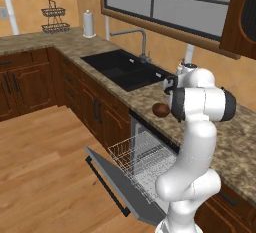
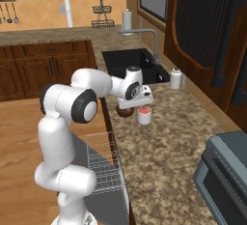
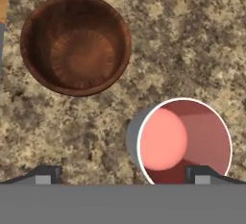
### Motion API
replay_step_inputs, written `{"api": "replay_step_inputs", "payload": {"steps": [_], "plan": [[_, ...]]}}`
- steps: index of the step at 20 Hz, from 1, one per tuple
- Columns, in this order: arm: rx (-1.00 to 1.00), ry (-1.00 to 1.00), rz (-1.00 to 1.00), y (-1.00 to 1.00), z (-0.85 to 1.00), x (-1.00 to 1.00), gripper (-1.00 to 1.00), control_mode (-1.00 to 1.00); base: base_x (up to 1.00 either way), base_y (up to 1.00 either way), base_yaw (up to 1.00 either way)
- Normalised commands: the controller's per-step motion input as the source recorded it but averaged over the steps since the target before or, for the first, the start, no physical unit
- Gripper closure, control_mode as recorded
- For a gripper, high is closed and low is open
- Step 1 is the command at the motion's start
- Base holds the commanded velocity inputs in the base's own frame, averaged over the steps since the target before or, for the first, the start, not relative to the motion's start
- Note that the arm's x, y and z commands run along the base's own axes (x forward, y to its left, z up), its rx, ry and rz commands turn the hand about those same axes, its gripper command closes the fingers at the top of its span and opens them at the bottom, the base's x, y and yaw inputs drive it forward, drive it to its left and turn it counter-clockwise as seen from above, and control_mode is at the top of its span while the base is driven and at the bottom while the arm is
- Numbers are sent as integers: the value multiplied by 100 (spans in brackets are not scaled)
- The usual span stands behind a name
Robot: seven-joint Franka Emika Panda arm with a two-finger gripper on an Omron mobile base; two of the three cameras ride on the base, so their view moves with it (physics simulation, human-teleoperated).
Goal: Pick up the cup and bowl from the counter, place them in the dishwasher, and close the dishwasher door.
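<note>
The hand view looks straight down on the counter (image 3: 192, 35). The dark reddish-brown bowl (image 3: 77, 45) sits at the upper left and the white cup (image 3: 185, 141) with its pink-red inside at the lower right. My gripper (image 3: 124, 175) is open, its fingertips (image 3: 45, 174) wide apart, and the cup lies under the right tip. From the right base, the gripper (image 2: 137, 104) hovers just above the cup (image 2: 144, 116) and the bowl (image 2: 125, 112). The bowl (image 1: 160, 109) stands near the counter edge. Below it the dishwasher door (image 1: 112, 177) hangs down open, with the white rack (image 1: 142, 157) pulled out.
A black sink (image 1: 122, 67) with a faucet (image 1: 142, 39) lies beyond the bowl. A white soap bottle (image 2: 175, 78) stands behind the cup. A paper-towel roll (image 1: 89, 24) and a wire basket (image 1: 55, 17) stand at the far end. A grey microwave (image 2: 224, 175) sits to the right.
</note>
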Motion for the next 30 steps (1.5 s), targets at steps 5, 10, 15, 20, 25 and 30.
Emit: {"api": "replay_step_inputs", "payload": {"steps": [5, 10, 15, 20, 25, 30], "plan": [[0, 1, 0, -7, -30, 33, -100, -100, 0, 0, 0], [0, 0, 0, -5, -28, 34, -100, -100, 0, 0, 0], [-1, 0, 0, -9, -22, 18, -100, -100, 0, 0, 0], [-5, 0, 0, 0, -23, -8, 100, -100, 0, 0, 0], [-3, 0, 0, 0, -18, -17, 100, -100, 0, 0, 0], [-2, -3, 0, 0, -4, -33, 100, -100, 0, 0, 0]]}}
